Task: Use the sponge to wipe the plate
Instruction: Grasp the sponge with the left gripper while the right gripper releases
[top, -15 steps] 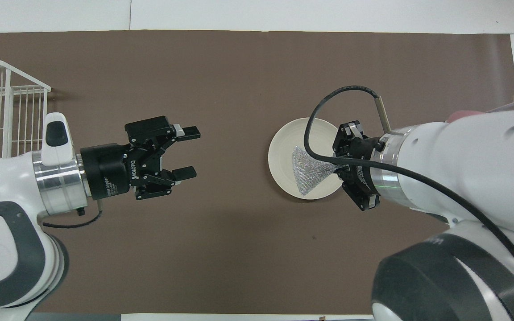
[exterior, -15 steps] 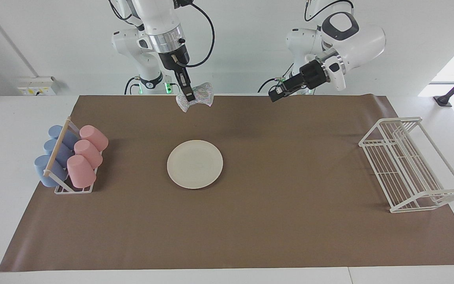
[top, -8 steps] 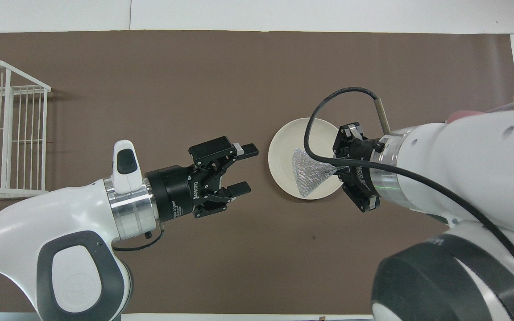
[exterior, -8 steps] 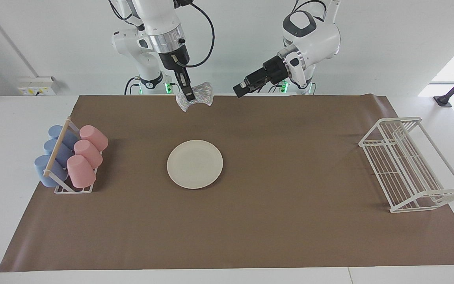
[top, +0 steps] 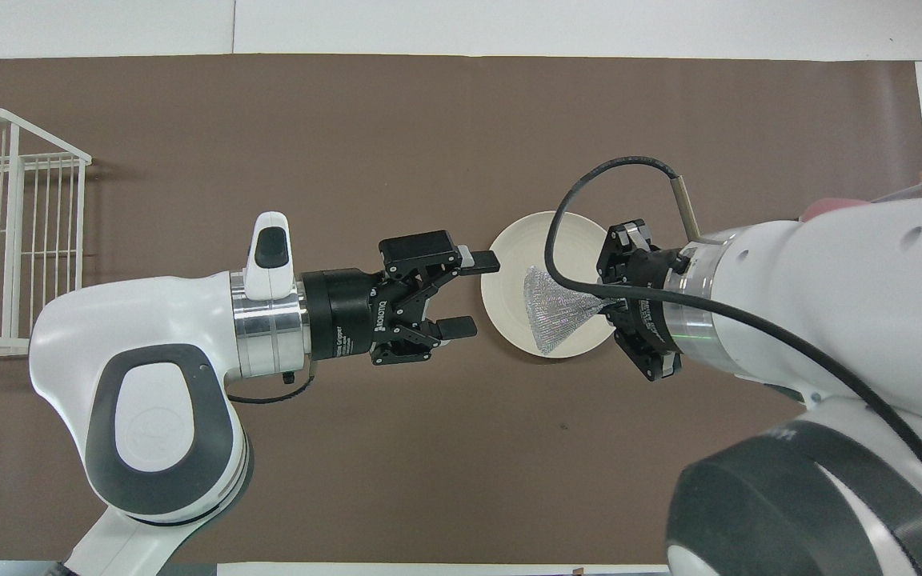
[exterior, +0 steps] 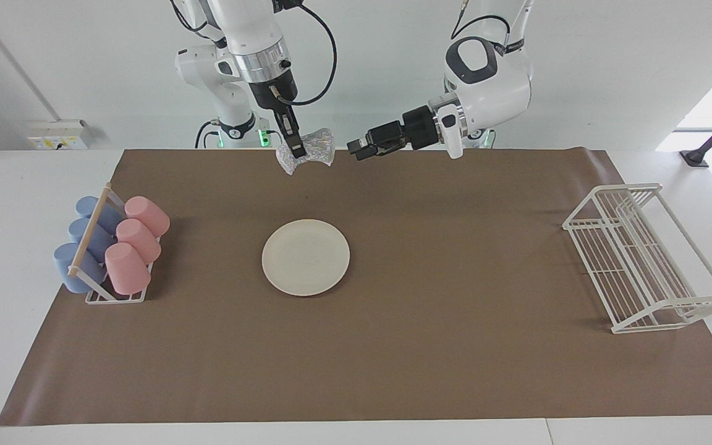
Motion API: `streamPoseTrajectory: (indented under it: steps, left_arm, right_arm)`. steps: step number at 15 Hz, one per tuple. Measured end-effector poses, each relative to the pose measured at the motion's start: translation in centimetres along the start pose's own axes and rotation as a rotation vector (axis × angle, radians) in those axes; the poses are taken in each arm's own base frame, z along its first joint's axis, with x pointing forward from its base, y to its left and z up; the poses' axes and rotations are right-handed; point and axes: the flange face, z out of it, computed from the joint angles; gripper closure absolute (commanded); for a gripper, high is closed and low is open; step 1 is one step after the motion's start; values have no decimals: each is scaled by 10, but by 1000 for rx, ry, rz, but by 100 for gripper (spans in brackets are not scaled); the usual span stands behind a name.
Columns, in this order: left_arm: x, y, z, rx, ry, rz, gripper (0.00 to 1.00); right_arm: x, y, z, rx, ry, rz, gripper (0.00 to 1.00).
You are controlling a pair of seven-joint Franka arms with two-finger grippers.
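Swinging in, the left gripper [top: 473, 294], jaws apart, nears the sponge [exterior: 311, 148] pinched in the raised right gripper [exterior: 297, 152], plate [exterior: 305, 257] below.

Cream plate [exterior: 305, 257] lies flat on the mat — bare; silvery sponge [exterior: 313, 148] (crumpled) hangs above.

Both arms wear glossy white shells with dark grey joint caps and silver wrist rings; a black cable [top: 589, 172] loops past the black right gripper [top: 610, 299].
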Motion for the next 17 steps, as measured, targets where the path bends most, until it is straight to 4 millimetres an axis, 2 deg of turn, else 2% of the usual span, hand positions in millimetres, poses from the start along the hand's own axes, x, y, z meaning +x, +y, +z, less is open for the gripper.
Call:
streamPoseTrajectory:
  steps: [2, 4, 6, 7, 9, 10, 11, 15, 16, 17]
  left_arm:
    - [-2, 0, 8, -13, 10, -10, 0]
    - [-11, -3, 24, -8, 6, -11, 7]
    - [-17, -4, 34, -3, -3, -7, 32]
    - [-19, -5, 36, 0, -9, -5, 51]
    - [-23, -6, 40, 8, -31, -4, 77]
    - [-25, -6, 41, 12, -46, -4, 92]
    - [-26, -6, 41, 16, -57, -5, 100]
    - [-26, -7, 42, 18, -65, -7, 100]
    - [-26, -6, 42, 18, -66, -10, 100]
    - [-26, -6, 42, 18, -67, -13, 100]
  right_arm:
    - [-3, 1, 0, -1, -1, -5, 100]
    - [-5, 1, 1, -2, -2, -10, 100]
    - [-5, 1, 1, -2, -2, -10, 100]
    - [-5, 1, 1, -2, -2, -10, 100]
    - [-5, 1, 1, -2, -2, -10, 100]
    - [-5, 1, 1, -1, -2, -10, 100]
    - [-5, 1, 1, -1, -2, -10, 100]
    - [-6, 1, 0, -1, -1, -11, 100]
    - [-6, 1, 0, -1, -1, -11, 76]
    - [-6, 1, 0, -1, -1, -11, 38]
